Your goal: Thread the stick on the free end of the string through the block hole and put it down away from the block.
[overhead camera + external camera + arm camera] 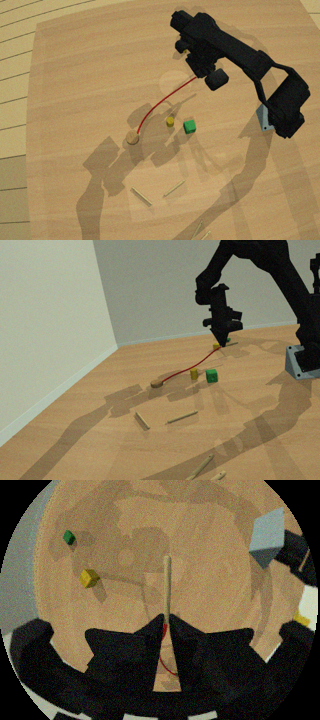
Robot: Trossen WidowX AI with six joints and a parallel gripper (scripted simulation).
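Observation:
My gripper [198, 76] [223, 346] [166, 616] is shut on the string's stick [233, 344] [167, 585], near its string end, and holds it above the table. The stick points away from the fingers; in the top view the arm hides it. The red string [165, 97] [192, 367] runs from the fingers to the round wooden button [132, 137] [156, 383] on the table. A green block [189, 126] [211, 376] stands on the table between button and arm base, with a small dark spot on one face in the exterior view; I cannot tell if this is the hole.
A yellow cylinder [170, 121] [193, 374] stands beside the green block. A yellow block [216, 345] [89, 578] and small green block [228, 339] [69, 537] lie behind the gripper. Loose sticks [141, 196] [174, 187] [142, 420] [182, 416] lie nearer the front, with two more at the bottom edge.

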